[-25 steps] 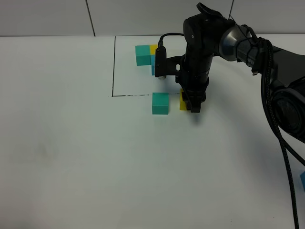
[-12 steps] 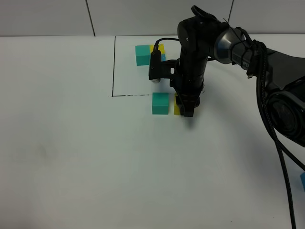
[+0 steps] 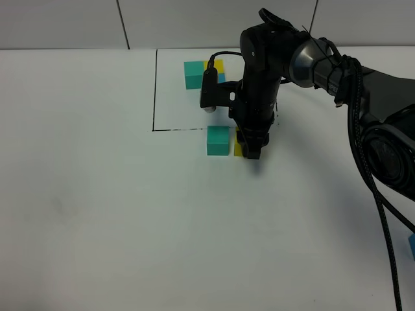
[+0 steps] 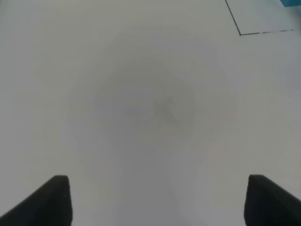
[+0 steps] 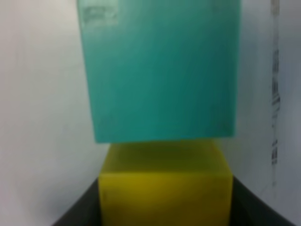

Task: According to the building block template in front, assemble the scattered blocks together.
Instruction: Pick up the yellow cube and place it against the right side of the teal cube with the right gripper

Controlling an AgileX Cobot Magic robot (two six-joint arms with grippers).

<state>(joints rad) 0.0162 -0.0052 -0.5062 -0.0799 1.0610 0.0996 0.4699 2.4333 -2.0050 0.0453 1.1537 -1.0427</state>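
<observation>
White table (image 3: 84,214) throughout. Out of the high view, over plain surface, the left gripper (image 4: 159,193): fingers (image 4: 56,200) spread wide, nothing between them. Further right, a thin black drawn rectangle (image 3: 155,97) framing the building block template (image 3: 193,74): teal-green, yellow and blue joined, with the blue largely hidden behind the arm (image 3: 259,78). Just outside the frame's lower line, first of the scattered blocks, a teal-green cube (image 3: 218,140), flat on the table. Immediately to its right, the yellow cube (image 3: 237,148), pinched by the right gripper (image 3: 251,148), jaws closed on two opposite side faces. Seen from the right wrist, yellow pressed against or just short of the teal-green face; contact hard to confirm. At the far right edge, a sliver of blue (image 3: 412,246), probably the third block, well apart from the other two.

By the look of them: small, light, rigid, matte, not fragile. Unlikely to slip in a firm pinch, but easy to skid or twist on the smooth top when nudged. Best taken on two parallel side faces, centred and low, leaving free the face meant to meet a neighbour.
</observation>
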